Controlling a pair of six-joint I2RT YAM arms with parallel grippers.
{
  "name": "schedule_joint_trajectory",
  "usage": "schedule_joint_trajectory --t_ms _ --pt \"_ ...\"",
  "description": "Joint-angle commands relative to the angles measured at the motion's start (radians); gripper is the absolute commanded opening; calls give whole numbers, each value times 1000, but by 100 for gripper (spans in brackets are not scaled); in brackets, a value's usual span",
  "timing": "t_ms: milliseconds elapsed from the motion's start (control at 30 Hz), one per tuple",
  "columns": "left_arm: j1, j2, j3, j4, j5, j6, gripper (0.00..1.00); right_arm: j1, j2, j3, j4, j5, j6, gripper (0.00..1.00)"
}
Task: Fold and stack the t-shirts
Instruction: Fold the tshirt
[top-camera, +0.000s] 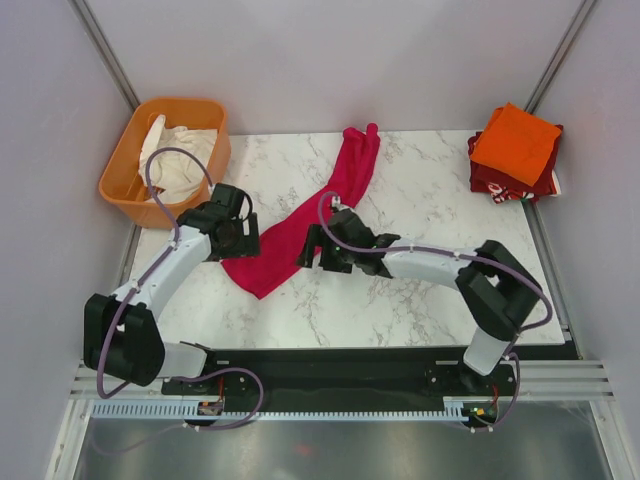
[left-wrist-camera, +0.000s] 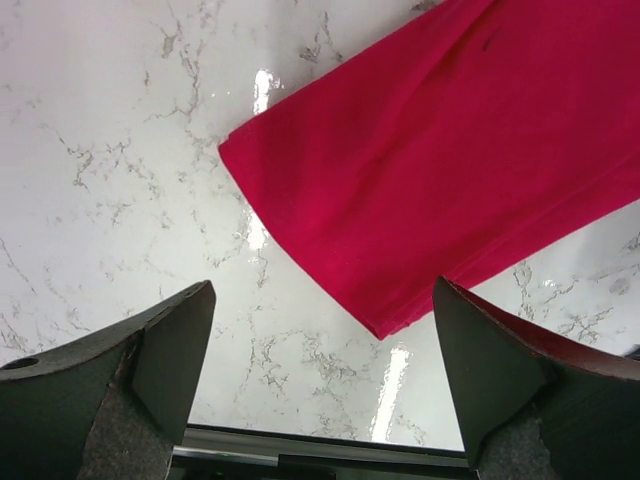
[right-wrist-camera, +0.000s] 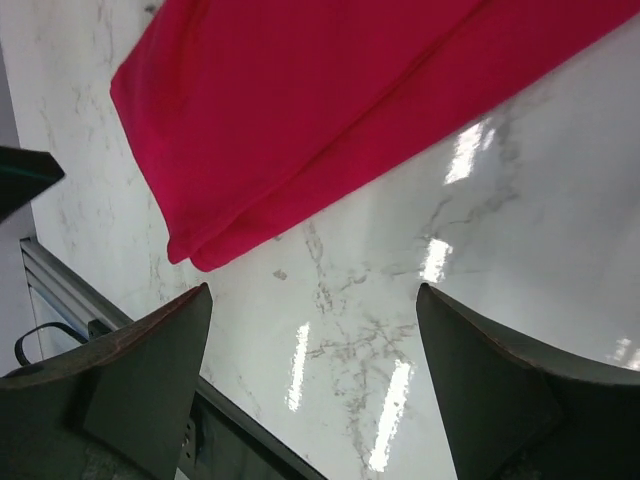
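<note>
Three t-shirts: two folded and piled, one only half folded.
Magenta-pink shirt (top-camera: 295, 225): mid-table, doubled lengthwise into a long strip, running from 12 o'clock down toward 7 o'clock.
Look of the strip: smooth and flat at the near end, with a clean squared corner and layered edges showing in both wrist views; bunched and narrower at the far end.
Left gripper (left-wrist-camera: 322, 285): spread wide, holding nothing, poised above the near end at the strip's 9 o'clock side.
Right gripper (right-wrist-camera: 312, 288): likewise wide open and empty, at the strip's 3 o'clock side, fabric edge just ahead of the fingers.
Reason for the pose: probably set either side of the near end to straighten the strip.
Orange shirt (top-camera: 515, 140): folded square, on top of the pile at the table's (top-camera: 420, 310) 2 o'clock corner.
Dark red shirt (top-camera: 500, 183): folded beneath the orange one, parked well apart, likely to leave folding room.
Basket (top-camera: 120, 170): at 10 o'clock, on the table's corner, white cloth (top-camera: 180, 165) inside.
</note>
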Motion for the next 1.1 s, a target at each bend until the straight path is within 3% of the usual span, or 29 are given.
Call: schedule_joint_trajectory --t_ms 0,367,467,567,600,633,667,700,733,833,1067 --pt "28 -46 9 20 -31 -35 97 52 104 69 107 -2 94 91" --pt "38 -63 11 20 -24 -33 97 121 324 165 196 -1 157 81" --pt "40 -66 9 20 -25 -33 97 131 368 172 239 -10 162 72" --pt "39 -66 8 20 -28 -32 96 134 388 159 259 -16 162 52" --pt "39 -68 6 20 -30 -32 97 135 379 152 262 -10 154 37" --pt "40 -68 6 20 -30 -32 97 135 372 132 260 -3 151 29" --pt "40 -69 4 20 -31 -32 96 135 353 126 238 23 147 22" --pt "40 -71 4 20 -31 -32 96 135 344 123 207 42 131 7" --pt "40 -69 6 20 -30 -32 96 126 330 120 173 60 122 2" --pt "40 -69 4 20 -28 -32 96 88 231 37 104 102 110 0" --pt "40 -75 -2 24 -17 -30 96 31 -235 -235 -124 237 59 0"
